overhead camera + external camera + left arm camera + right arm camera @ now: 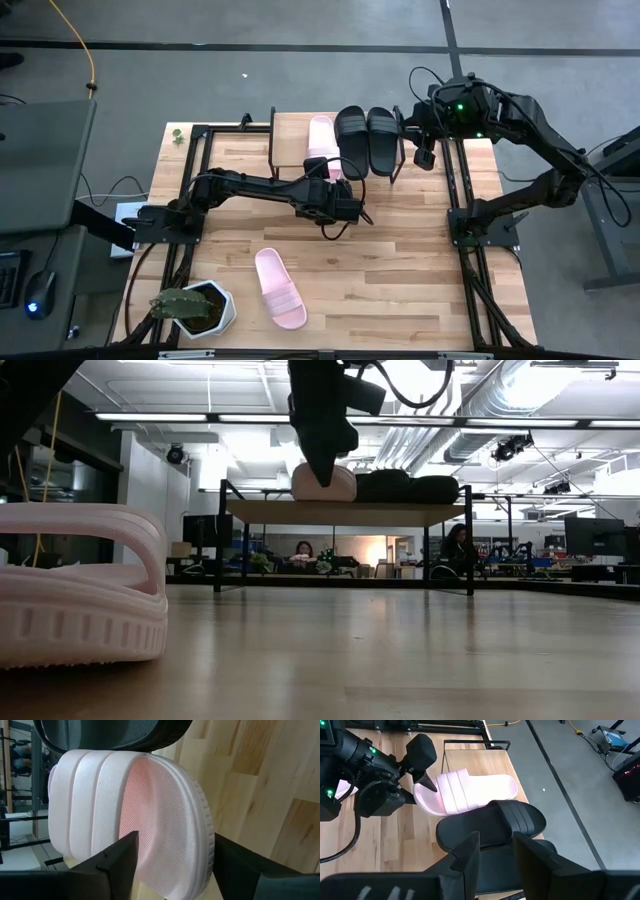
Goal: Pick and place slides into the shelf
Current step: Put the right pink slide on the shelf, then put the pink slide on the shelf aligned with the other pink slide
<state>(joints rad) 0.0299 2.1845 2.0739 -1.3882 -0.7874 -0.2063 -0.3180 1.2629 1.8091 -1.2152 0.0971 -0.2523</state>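
The shelf (290, 150) stands at the table's far middle and carries one pale pink slide (320, 133) and two black slides (352, 140) (385, 140) side by side. My left gripper (328, 172) reaches in from the left and is shut on the near end of that pink slide (150, 815). My right gripper (425, 155) hangs open at the shelf's right end, above the black slides (492, 822), touching nothing. The second pink slide (280, 288) lies flat on its sole on the near part of the table (80, 590). My left gripper pinches the pink slide at its near end. One finger (120, 857) is on the footbed (150, 835) beside the ribbed strap, and the other finger (235, 865) is outside the sole's rim (204, 835). The fingers slant down from the near side (427, 777). The slide's far part lies on the shelf top.
A potted plant (195, 308) stands at the table's near left corner. Black frame rails (460, 200) run along both sides of the table. Bare wooden tabletop (400, 270) lies between the shelf and the near edge. People sit in the room beyond (303, 550).
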